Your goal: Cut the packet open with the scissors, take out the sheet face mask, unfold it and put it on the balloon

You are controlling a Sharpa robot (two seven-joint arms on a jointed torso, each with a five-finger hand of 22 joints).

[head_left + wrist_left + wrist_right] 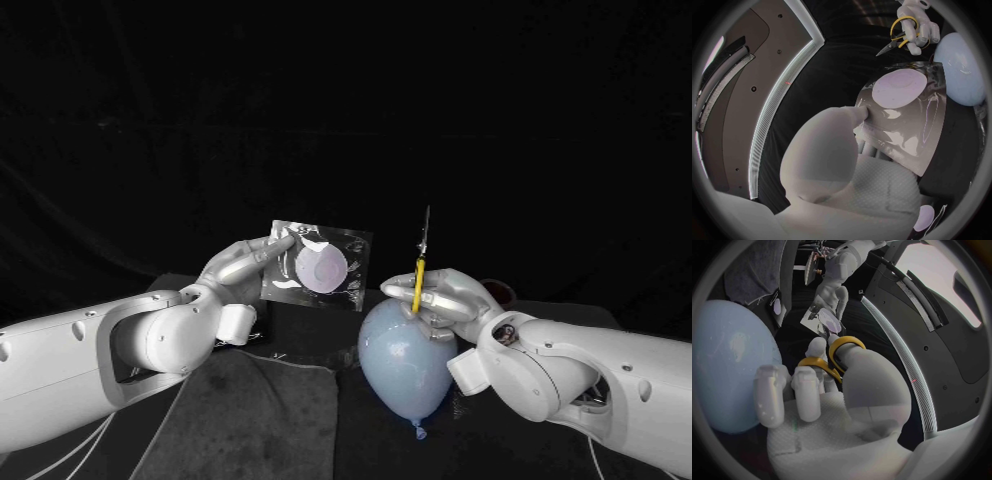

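Scissors (421,262) with yellow handles stand up in the right hand (447,295), blades pointing up. The fingers of that hand are curled tight, and the right wrist view shows them poked through the yellow loops. The two blades look pressed together into one thin line, so the scissors seem closed. Off to the side, the left hand (242,265) holds up the packet (320,258). It is a shiny square with a pale round shape on its front. The thumb and fingers pinch it at the edge far from the scissors, and the rest of the packet sticks out free in the air, tilted a little. The tip of the scissors is near the packet's other edge but not touching it, with a dark gap between them. I can see no cut in the packet. Below the right hand lies the balloon (404,365), pale blue and egg-shaped, with its little knot pointing back at the robot. It rests on the table (260,400), between the two arms. The right hand is just above the fat end of the balloon, and I cannot tell if it touches it. The packet is up higher than the balloon, over on the left arm's side.
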